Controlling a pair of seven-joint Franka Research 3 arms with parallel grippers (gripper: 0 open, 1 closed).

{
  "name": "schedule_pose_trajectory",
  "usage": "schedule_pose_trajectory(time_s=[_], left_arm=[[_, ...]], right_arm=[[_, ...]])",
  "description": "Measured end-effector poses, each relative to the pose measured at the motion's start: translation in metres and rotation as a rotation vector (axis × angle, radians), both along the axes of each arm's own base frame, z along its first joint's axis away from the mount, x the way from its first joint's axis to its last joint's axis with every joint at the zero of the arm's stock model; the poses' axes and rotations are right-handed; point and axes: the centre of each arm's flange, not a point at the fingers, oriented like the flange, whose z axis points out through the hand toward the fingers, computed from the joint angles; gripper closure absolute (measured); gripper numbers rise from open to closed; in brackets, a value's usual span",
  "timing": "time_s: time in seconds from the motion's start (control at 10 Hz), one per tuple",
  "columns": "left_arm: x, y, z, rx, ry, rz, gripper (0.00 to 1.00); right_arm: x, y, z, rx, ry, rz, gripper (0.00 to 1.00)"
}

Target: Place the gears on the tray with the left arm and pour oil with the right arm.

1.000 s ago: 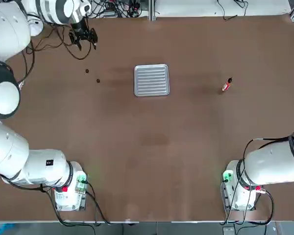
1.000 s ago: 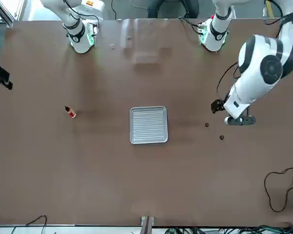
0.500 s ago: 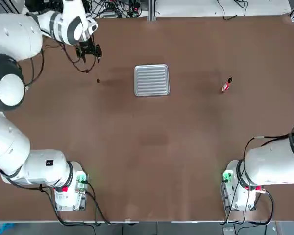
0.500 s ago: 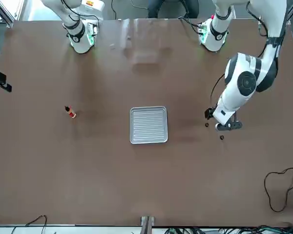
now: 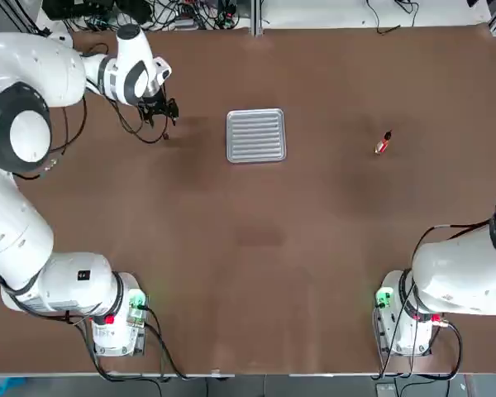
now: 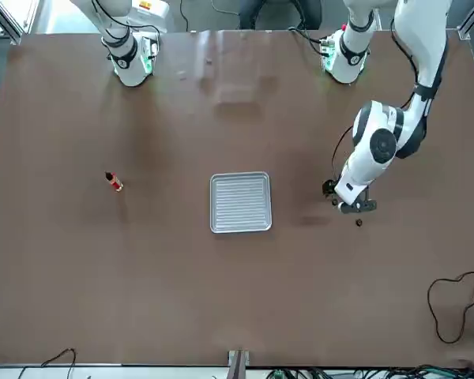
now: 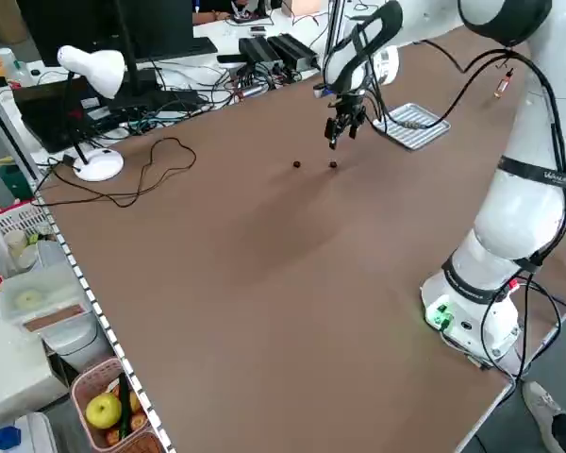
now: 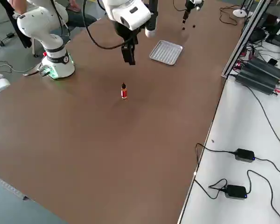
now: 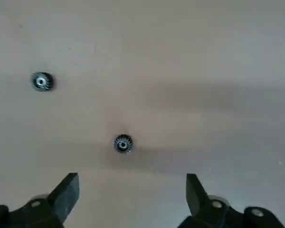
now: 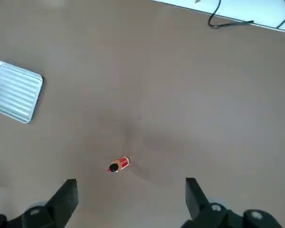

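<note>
So, left hand [image 9: 133, 199] hangs open over two gears [image 9: 123, 144] to the left of the tray, right hand [image 10: 132, 204] spread empty too; off-centre closing could roll those tiny gears away.

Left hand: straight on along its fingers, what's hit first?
Probably the bare tabletop, right by the nearer gear. The left hand hangs open above the table, pointing down; height is unclear, so it might clip that gear.

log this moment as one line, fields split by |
left pincer: open above gears | right pincer: open, empty | tray: no gears on it | oil bottle: on table
</note>
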Motion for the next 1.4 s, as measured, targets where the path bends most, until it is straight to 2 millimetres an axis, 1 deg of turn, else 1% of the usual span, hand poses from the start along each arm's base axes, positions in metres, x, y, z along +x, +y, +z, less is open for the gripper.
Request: schedule_pose_trajectory(time_s=[0.1, 0.2, 0.4, 0.6, 0.7, 0.8, 1.0, 1.1, 1.2, 1.4], left_arm=[[-0.001, -0.001, -0.012, 0.005, 0.008, -0.005, 0.01], [-0.002, -0.002, -0.024, 0.016, 0.008, -0.005, 0.01], [-0.005, -0.003, -0.041, 0.053, 0.003, 0.0, 0.02], [-0.006, -0.004, -0.045, 0.08, -0.005, 0.004, 0.04], [-0.006, -0.003, -0.046, 0.082, -0.004, 0.004, 0.06], [-0.006, -0.002, -0.047, 0.082, -0.002, 0.006, 0.07], [-0.004, 0.0, -0.05, 0.077, -0.005, 0.012, 0.11], [-0.003, 0.002, -0.052, 0.073, -0.008, 0.015, 0.14], [-0.002, 0.003, -0.053, 0.07, -0.008, 0.019, 0.15], [0.0, 0.004, -0.056, 0.068, -0.007, 0.021, 0.17]], right_arm=[[0.003, 0.001, -0.011, 0.041, -0.027, 0.043, 0.0], [0.004, -0.004, -0.027, 0.093, -0.056, 0.089, 0.0], [-0.005, -0.024, -0.069, 0.193, -0.096, 0.166, 0.0], [-0.028, -0.052, -0.121, 0.31, -0.128, 0.207, 0.0], [-0.038, -0.061, -0.142, 0.355, -0.16, 0.239, 0.0], [-0.046, -0.063, -0.16, 0.386, -0.193, 0.285, 0.0], [-0.057, -0.06, -0.194, 0.428, -0.257, 0.391, 0.0], [-0.063, -0.061, -0.216, 0.456, -0.327, 0.481, 0.02], [-0.066, -0.063, -0.249, 0.496, -0.401, 0.561, 0.02], [-0.074, -0.059, -0.322, 0.651, -0.495, 0.629, 0.02]])
